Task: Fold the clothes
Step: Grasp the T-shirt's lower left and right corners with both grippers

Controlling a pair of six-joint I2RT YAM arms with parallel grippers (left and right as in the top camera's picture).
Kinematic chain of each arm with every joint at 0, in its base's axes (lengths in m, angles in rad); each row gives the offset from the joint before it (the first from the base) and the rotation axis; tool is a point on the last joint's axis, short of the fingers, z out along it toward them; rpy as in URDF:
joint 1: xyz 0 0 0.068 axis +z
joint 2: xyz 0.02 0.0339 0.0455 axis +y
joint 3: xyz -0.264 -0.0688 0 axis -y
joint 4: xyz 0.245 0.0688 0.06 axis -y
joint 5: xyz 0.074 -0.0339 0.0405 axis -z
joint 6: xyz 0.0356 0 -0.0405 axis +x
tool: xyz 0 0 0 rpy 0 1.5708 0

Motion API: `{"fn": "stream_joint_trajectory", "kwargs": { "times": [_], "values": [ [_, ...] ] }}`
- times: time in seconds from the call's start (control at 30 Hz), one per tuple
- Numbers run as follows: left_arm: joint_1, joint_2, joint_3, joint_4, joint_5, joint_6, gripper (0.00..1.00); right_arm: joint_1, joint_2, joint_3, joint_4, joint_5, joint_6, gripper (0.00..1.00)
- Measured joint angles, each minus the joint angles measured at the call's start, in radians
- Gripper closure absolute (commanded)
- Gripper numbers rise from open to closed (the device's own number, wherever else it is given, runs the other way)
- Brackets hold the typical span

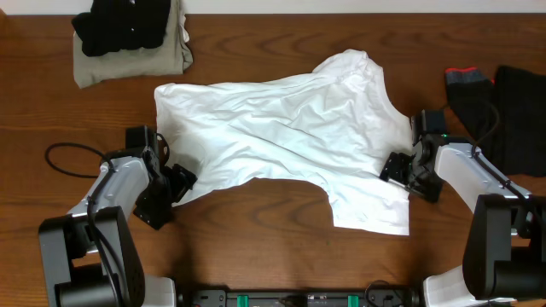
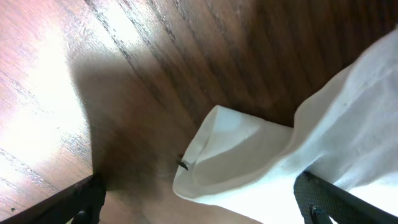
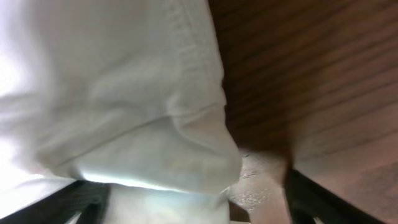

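- We see the white short-sleeved shirt [image 1: 281, 128] spread wrinkled across the middle of the wooden bench [image 1: 256, 247]. One part is bunched up toward the far edge, and a flap reaches toward the near edge on the right.
- The left end effector [image 1: 175, 183] sits low at the shirt's near-left corner.
- In the left wrist view its fingers [image 2: 81, 202] stand wide apart, released. A curled corner of the shirt lies on the bench between them, and we cannot make out either finger pressing the cloth.
- The right end effector [image 1: 399, 166] sits at the shirt's right edge, beside the flap.
- In the right wrist view its fingers [image 3: 317, 199] also stand far apart, released and clamping nothing. A stitched hem of the shirt fills the space between them toward one finger, with bare wood beside the other.
- At the far left of the bench a black garment [image 1: 128, 26] lies bunched on top of a folded khaki garment [image 1: 111, 68], just behind the shirt.
- At the right edge we find more black cloth [image 1: 520, 111], with a red-trimmed dark piece [image 1: 467, 77] next to it, just behind the right arm.
- A black cable [image 1: 64, 158] loops on the bench beside the left arm.
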Motion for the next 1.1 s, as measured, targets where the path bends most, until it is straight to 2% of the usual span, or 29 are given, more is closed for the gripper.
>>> {"fn": "stream_joint_trajectory", "kwargs": {
  "times": [0.17, 0.33, 0.43, 0.47, 0.53, 0.57, 0.87, 1.1],
  "values": [
    [0.000, 0.000, 0.002, 0.011, -0.006, -0.001, 0.50, -0.001, 0.002, 0.000, -0.001, 0.008, 0.002, 0.46],
    [0.000, 0.000, 0.003, 0.025, -0.006, 0.003, 0.72, -0.002, 0.003, 0.000, -0.005, 0.004, 0.023, 0.66],
    [0.000, 0.000, 0.003, 0.033, -0.003, 0.005, 0.79, -0.002, 0.003, 0.000, -0.009, -0.001, 0.032, 0.78],
    [0.000, 0.000, 0.003, 0.035, 0.000, 0.005, 0.81, -0.002, 0.003, 0.000, -0.010, -0.002, 0.032, 0.83],
    [0.000, 0.000, 0.003, 0.039, 0.003, 0.002, 0.93, -0.002, 0.003, 0.000, -0.013, -0.007, 0.034, 0.96],
    [0.000, 0.000, 0.003, 0.044, 0.007, 0.003, 0.94, -0.002, 0.003, 0.000, -0.013, -0.013, 0.033, 0.99],
    [0.000, 0.000, 0.003, 0.046, 0.016, 0.009, 0.94, -0.002, 0.008, 0.009, -0.018, -0.056, 0.040, 0.99],
    [0.000, 0.002, 0.006, 0.044, 0.016, 0.031, 0.94, -0.002, 0.012, 0.046, -0.016, -0.135, -0.019, 0.99]
  ]
}}
